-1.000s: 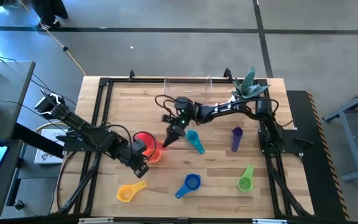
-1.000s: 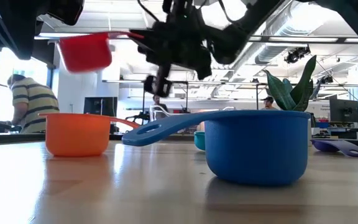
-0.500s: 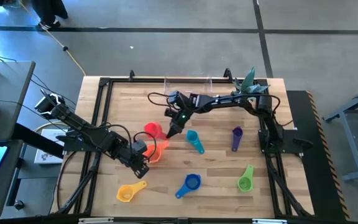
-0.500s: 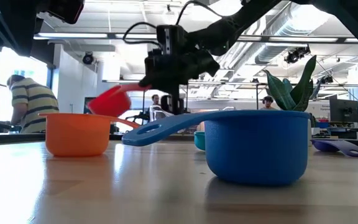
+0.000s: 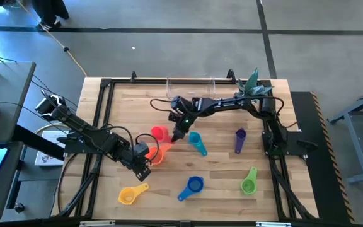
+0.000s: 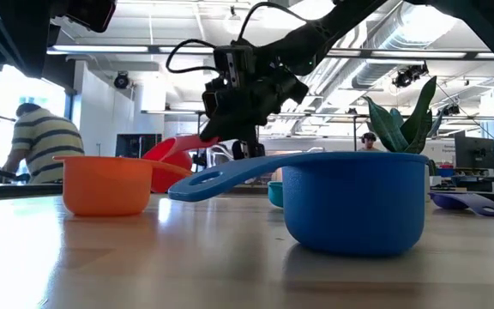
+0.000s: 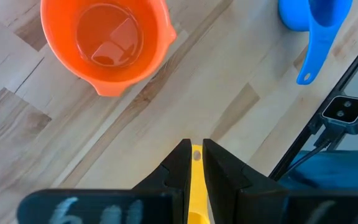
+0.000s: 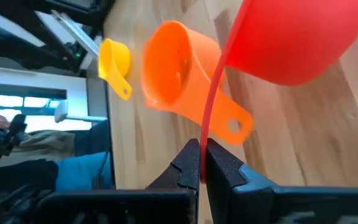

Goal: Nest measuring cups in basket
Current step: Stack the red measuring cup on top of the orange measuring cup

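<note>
Red measuring cup [image 5: 159, 133], pinched by its handle in the right gripper [image 5: 176, 135], hangs beside the orange cup [image 5: 157, 154]; left gripper [image 7: 193, 163] is closed.

My right arm reaches across the table toward its middle, wrist bent down, and my right gripper [image 5: 176, 133] has its 2 fingers [image 8: 219, 167] pinched tight. My left arm hovers above the table, left gripper [image 5: 145, 170] with jaws almost together.
</note>
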You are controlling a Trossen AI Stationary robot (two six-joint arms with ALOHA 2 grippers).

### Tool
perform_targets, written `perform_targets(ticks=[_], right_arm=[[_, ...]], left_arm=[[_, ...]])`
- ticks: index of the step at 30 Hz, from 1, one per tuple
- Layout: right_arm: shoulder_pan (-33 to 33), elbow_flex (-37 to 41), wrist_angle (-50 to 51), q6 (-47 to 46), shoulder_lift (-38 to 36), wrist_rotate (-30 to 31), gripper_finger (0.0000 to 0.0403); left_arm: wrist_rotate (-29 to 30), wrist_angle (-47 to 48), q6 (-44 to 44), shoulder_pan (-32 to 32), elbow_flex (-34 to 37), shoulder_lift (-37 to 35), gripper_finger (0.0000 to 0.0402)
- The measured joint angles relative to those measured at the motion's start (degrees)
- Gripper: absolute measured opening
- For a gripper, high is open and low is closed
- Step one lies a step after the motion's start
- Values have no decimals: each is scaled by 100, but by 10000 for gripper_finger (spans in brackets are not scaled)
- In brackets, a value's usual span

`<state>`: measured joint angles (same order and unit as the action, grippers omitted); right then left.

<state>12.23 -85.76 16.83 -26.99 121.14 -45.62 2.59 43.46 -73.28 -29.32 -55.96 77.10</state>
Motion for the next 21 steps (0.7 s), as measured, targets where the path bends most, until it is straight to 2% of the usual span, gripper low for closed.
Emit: perform_targets(ticks=[8,21], right_arm=[[-137,2,477,158,2,13,0],[-597,2,473,-133,2,132,0]], left_arm=[[0,2,87,0,0,-2,30],[0,0,94,0,0,0,30]])
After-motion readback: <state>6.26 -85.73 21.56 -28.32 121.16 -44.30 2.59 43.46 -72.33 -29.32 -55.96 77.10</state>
